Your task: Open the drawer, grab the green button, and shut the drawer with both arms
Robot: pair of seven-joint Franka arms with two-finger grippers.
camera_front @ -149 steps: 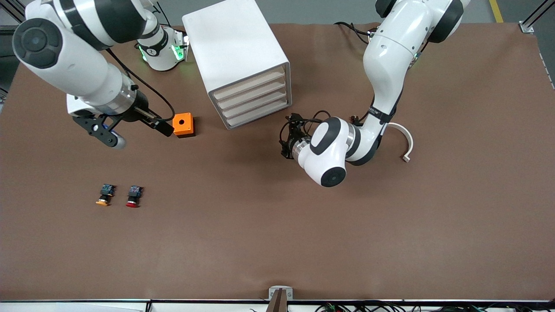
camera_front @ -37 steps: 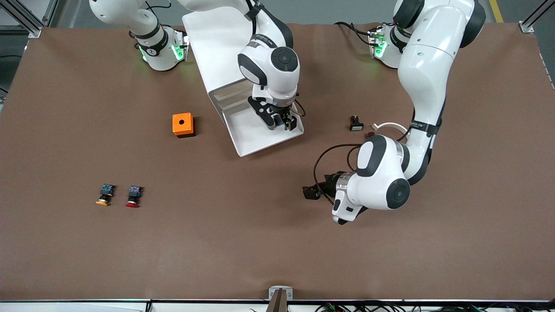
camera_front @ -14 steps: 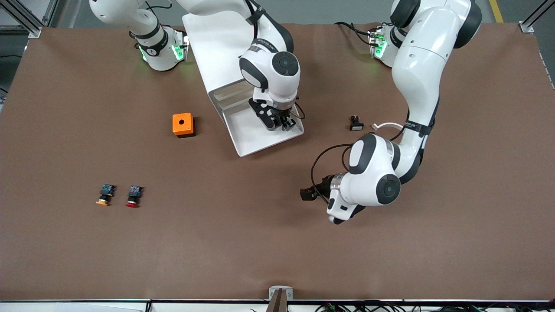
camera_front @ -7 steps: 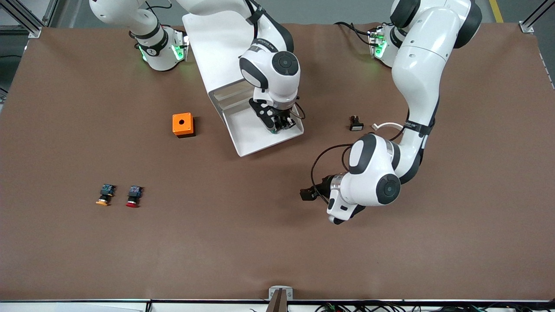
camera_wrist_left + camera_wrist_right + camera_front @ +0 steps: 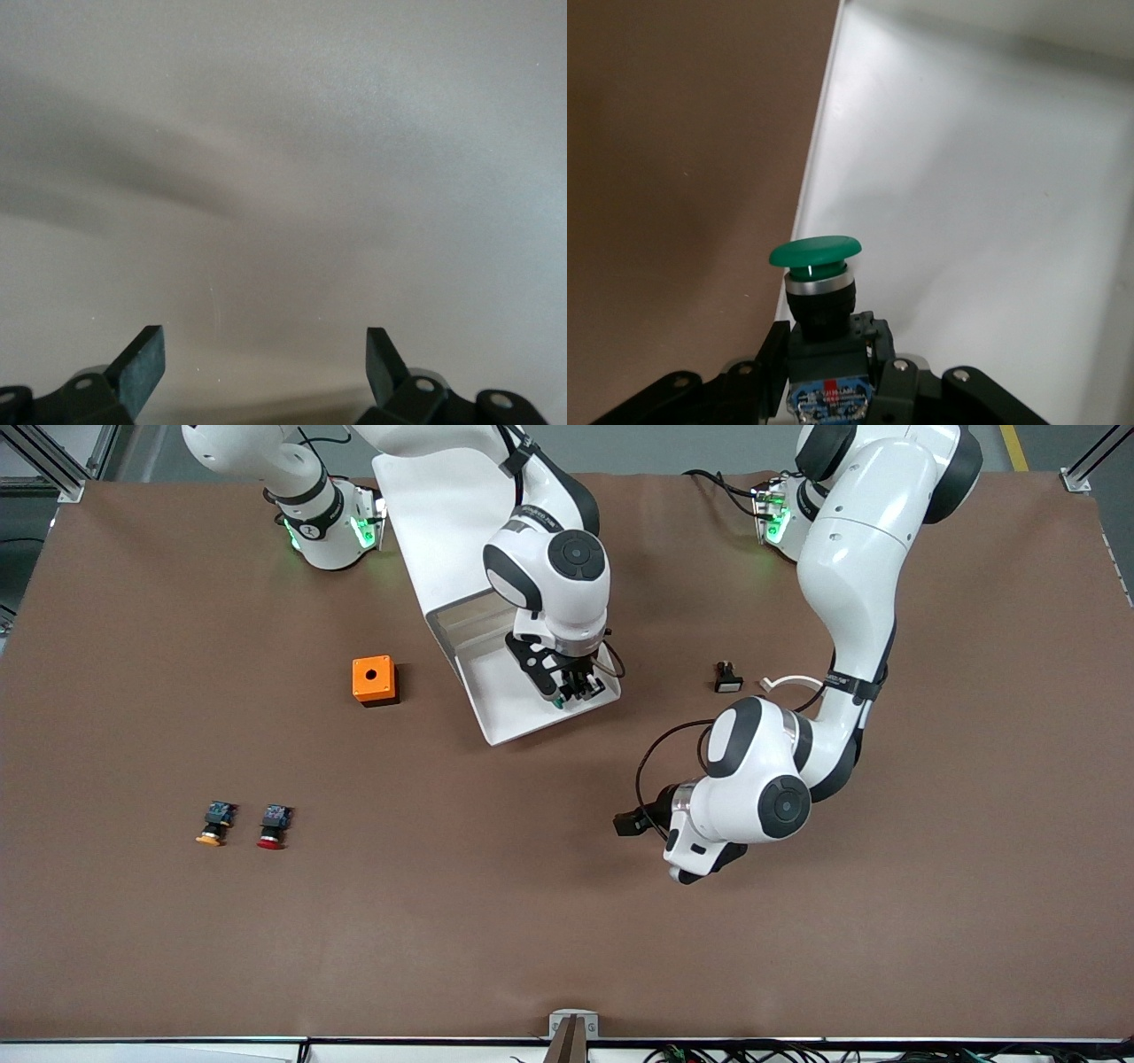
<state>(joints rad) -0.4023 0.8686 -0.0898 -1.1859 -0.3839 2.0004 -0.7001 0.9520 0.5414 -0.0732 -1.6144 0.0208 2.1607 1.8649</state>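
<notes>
At the right arm's end of the tabletop (image 5: 177, 957) lie an orange-capped button (image 5: 213, 825) and a red-capped button (image 5: 273, 828) side by side, with an orange box (image 5: 374, 680) farther from the front camera. The white cabinet (image 5: 443, 522) has its lowest drawer (image 5: 509, 708) pulled out, and over that tray the right end effector (image 5: 567, 689) is clamped on the green-capped button (image 5: 814, 266), lifted off the drawer floor. The left end effector (image 5: 631, 823), fingers (image 5: 142, 365) spread wide and empty, waits low over bare tabletop, while a small black switch (image 5: 727, 678) and a white ring piece (image 5: 793, 683) lie near the left arm.
</notes>
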